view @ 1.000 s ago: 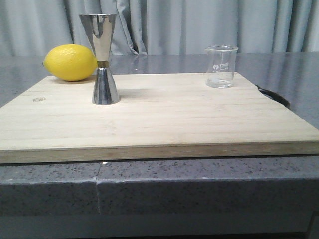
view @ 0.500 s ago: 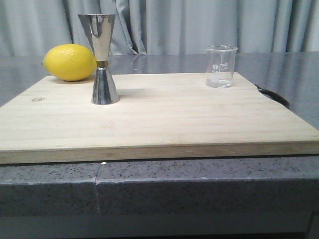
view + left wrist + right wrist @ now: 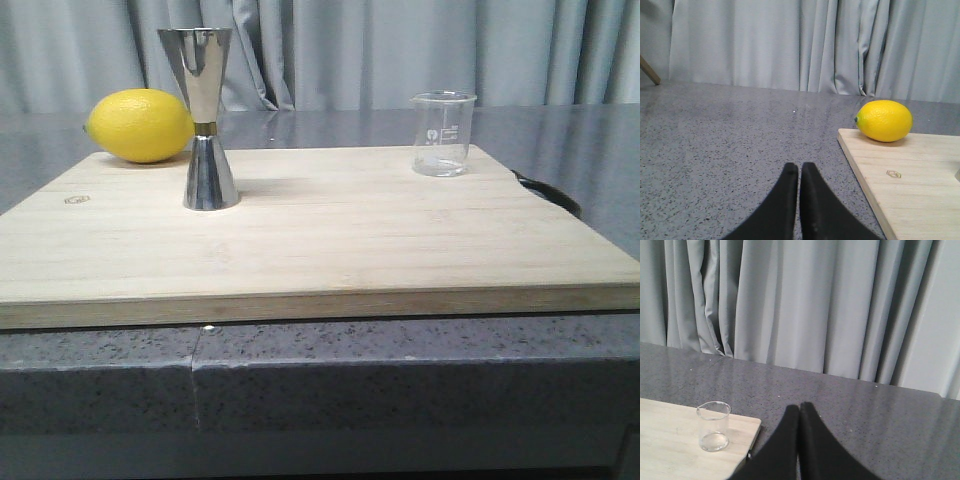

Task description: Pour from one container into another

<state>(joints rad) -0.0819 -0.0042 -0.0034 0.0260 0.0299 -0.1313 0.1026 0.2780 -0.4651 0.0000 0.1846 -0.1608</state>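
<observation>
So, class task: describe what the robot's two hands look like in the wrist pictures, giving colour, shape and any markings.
Neither the left hand nor the right hand shows in the wrist pictures, so their colour and shape can't be told. No markings, cables or arm links are visible.

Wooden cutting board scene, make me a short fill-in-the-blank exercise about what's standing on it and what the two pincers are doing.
1. The oval yellow lemon rests at the far ____ corner of the pale wooden cutting board, seen from the front.
2. The shiny metal hourglass-shaped jigger stands ____ on the board.
3. The small clear glass beaker is ____ than the jigger.
4. The left pincer and right pincer are both ____ and hold nothing.

Missing words: left; upright; shorter; shut
</observation>
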